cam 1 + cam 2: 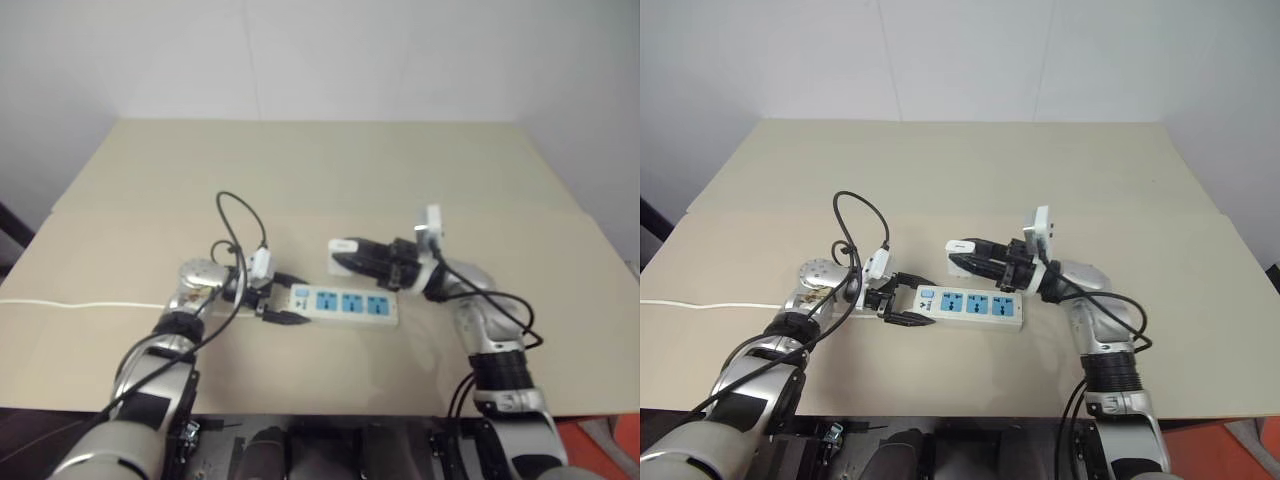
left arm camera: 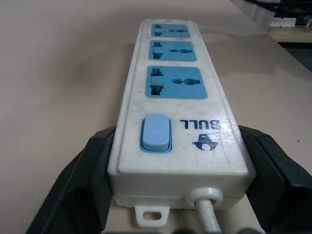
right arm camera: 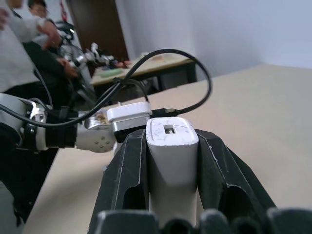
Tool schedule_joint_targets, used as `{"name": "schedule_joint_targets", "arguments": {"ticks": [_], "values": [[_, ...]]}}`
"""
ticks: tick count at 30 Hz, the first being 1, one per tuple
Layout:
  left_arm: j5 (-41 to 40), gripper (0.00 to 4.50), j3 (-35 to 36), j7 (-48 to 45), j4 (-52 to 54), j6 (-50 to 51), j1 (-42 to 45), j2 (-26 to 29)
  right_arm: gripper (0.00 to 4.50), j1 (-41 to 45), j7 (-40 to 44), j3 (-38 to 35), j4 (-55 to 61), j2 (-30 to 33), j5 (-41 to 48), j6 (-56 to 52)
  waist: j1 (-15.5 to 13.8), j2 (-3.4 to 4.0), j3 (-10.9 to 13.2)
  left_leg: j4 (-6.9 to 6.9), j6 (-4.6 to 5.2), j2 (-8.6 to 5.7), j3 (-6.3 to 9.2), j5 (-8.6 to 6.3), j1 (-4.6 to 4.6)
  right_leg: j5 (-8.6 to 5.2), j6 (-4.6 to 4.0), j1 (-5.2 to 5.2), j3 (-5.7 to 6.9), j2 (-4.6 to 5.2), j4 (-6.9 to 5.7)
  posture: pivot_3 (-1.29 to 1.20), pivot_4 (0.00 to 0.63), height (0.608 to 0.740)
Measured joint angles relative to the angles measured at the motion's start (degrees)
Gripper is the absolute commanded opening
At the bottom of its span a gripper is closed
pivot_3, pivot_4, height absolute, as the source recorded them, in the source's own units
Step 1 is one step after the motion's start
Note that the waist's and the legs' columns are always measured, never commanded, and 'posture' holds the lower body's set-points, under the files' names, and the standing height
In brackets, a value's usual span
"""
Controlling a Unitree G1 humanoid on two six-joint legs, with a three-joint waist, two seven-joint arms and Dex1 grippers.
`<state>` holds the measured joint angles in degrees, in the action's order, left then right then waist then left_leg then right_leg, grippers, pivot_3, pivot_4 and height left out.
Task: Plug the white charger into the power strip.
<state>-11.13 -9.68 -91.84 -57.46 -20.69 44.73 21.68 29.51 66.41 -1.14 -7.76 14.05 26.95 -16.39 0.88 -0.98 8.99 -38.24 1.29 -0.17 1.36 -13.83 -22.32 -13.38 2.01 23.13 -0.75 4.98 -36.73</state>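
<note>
Above the power strip (image 1: 970, 303), the right pincer (image 1: 962, 255) clamps the white charger (image 1: 960, 247) pointing left.

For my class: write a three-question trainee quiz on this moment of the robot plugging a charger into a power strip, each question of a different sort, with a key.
1. True or false: the right gripper is shut on the small white boxy charger.
2. How many blue sockets does the long white plastic power strip have? A) two B) three C) four
3. Fill in: the left gripper clamps the strip at its ____ end.

Key
1. True; the charger sits between its black fingers, above the beige table.
2. B.
3. Switch; the blue switch and white cord are there.
</note>
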Motion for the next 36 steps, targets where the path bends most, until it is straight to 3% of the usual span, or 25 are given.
{"name": "schedule_joint_targets", "arguments": {"ticks": [13,36], "values": [[-2.9,3.29,-2.7,0.0,4.7,2.4,-2.8,0.9,1.10,-1.0,3.5,3.8,-7.7,-1.0,-2.2,8.4,-0.1,0.00,0.0,0.00,0.00,0.00,0.02,0.00,0.03,0.00,0.00,-0.02,0.00,0.00,0.01,0.00,0.150,0.740],[-2.8,3.29,-2.6,0.0,4.6,2.4,-2.8,0.8,1.10,-1.7,4.4,5.2,-10.7,0.1,-3.8,11.7,-0.1,0.01,0.0,0.00,0.00,0.00,0.01,0.00,0.07,-0.01,0.00,-0.06,0.00,0.00,0.01,0.00,0.150,0.740]]}}
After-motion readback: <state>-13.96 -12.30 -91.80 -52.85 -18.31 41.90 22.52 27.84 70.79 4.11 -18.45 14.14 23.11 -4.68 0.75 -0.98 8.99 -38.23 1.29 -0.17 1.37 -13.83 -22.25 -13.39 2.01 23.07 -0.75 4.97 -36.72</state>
